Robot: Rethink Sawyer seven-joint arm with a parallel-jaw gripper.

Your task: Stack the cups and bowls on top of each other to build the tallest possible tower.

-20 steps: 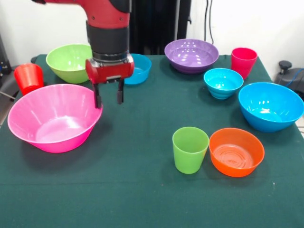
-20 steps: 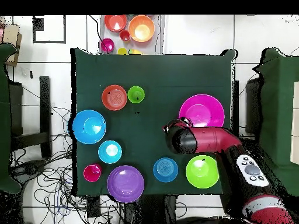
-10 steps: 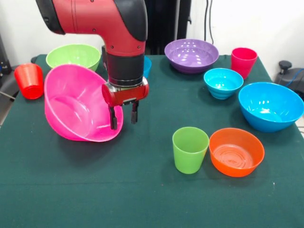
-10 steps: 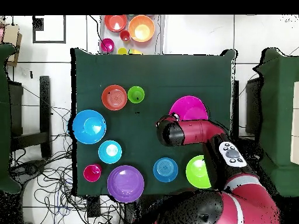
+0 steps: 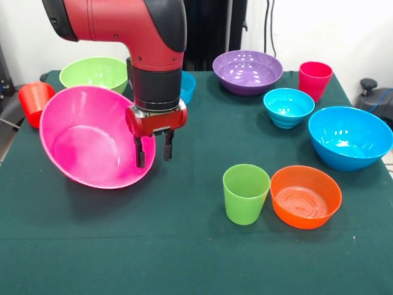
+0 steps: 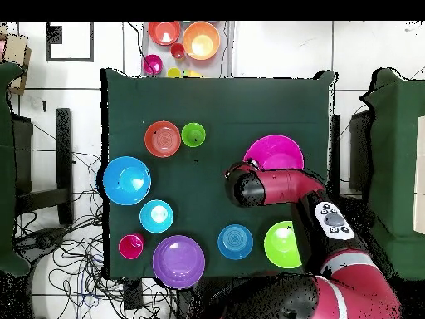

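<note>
My gripper (image 5: 153, 152) is open at the right rim of the large hot pink bowl (image 5: 86, 141), with one finger inside and one outside. The bowl is tilted, its opening facing the front camera and its lower edge near the cloth. In the overhead view the bowl (image 6: 278, 152) shows beside the arm. The lime green cup (image 5: 245, 192) and the orange bowl (image 5: 305, 195) stand at the front right. The large blue bowl (image 5: 349, 136), a small cyan bowl (image 5: 288, 106), the crimson cup (image 5: 315, 78) and the purple bowl (image 5: 247, 70) stand on the right. The lime green bowl (image 5: 92, 70) and the red-orange cup (image 5: 34, 101) are behind the pink bowl.
A second small cyan bowl (image 5: 186, 86) is half hidden behind the arm. The green table cloth (image 5: 184, 258) is bare at the front. In the overhead view, spare bowls (image 6: 201, 40) lie off the table and cables (image 6: 75, 249) run on the floor.
The gripper came down at the pink bowl's rim and tipped it up from flat. In the last half second the bowl's tilt has eased and it has shifted slightly left.
</note>
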